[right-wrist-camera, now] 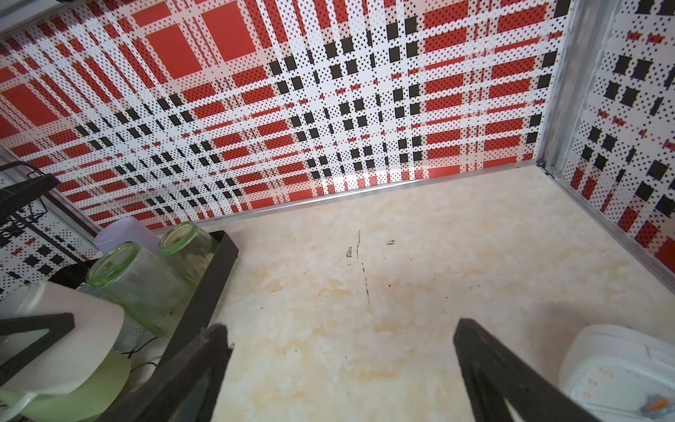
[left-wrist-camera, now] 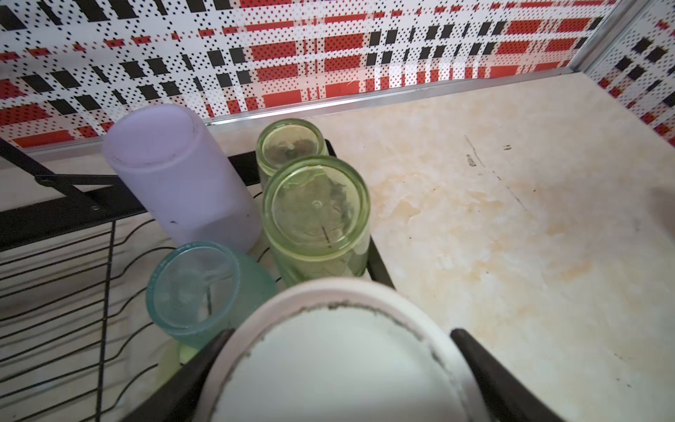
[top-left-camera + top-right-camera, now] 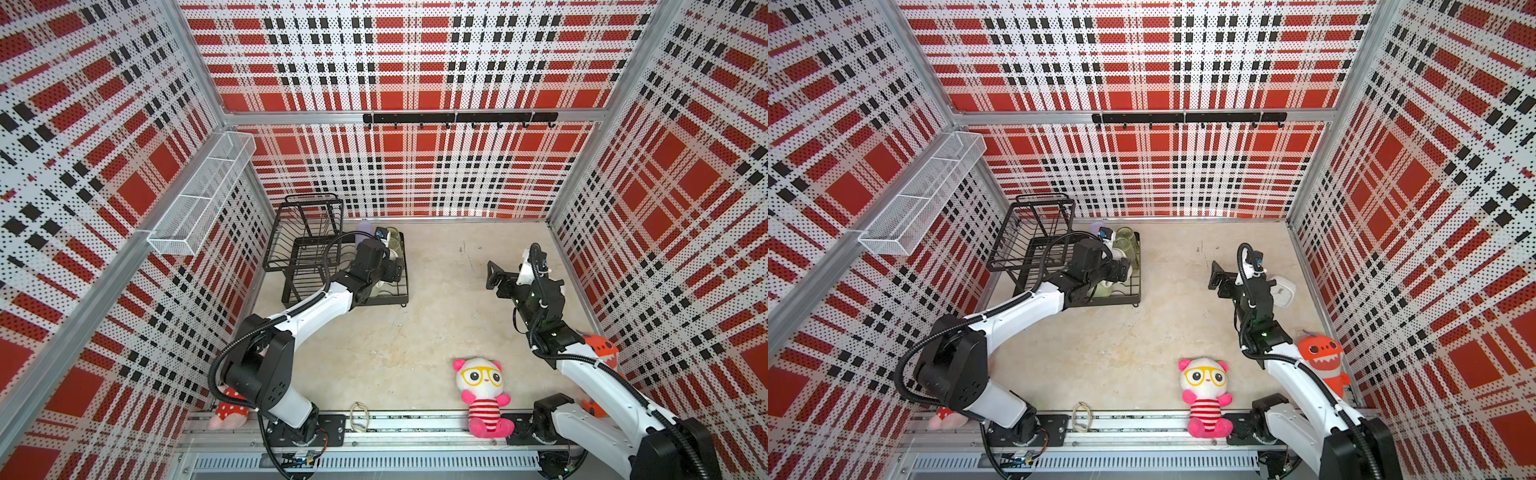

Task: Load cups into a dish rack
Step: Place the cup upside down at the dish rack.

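The black dish rack (image 3: 307,232) (image 2: 73,215) stands at the back left. On its lower tray, upside down, are a lavender cup (image 2: 175,175), two green tumblers (image 2: 288,144) (image 2: 316,212) and a teal tumbler (image 2: 193,285). My left gripper (image 2: 339,331) (image 3: 1121,268) is shut on an inverted white mug (image 2: 339,358) just above the tray's near corner, over a pale green mug (image 1: 73,398). Over bare table to the right, my right gripper (image 1: 339,325) (image 3: 492,276) is open, holds nothing and points toward the rack.
A white square clock (image 3: 1283,291) lies beside the right wrist. A panda plush (image 3: 482,390), an orange plush (image 3: 1323,353) and a red spotted plush (image 3: 228,409) sit along the front. A white mesh basket (image 3: 203,195) and a hook rail (image 3: 457,118) hang on the walls.
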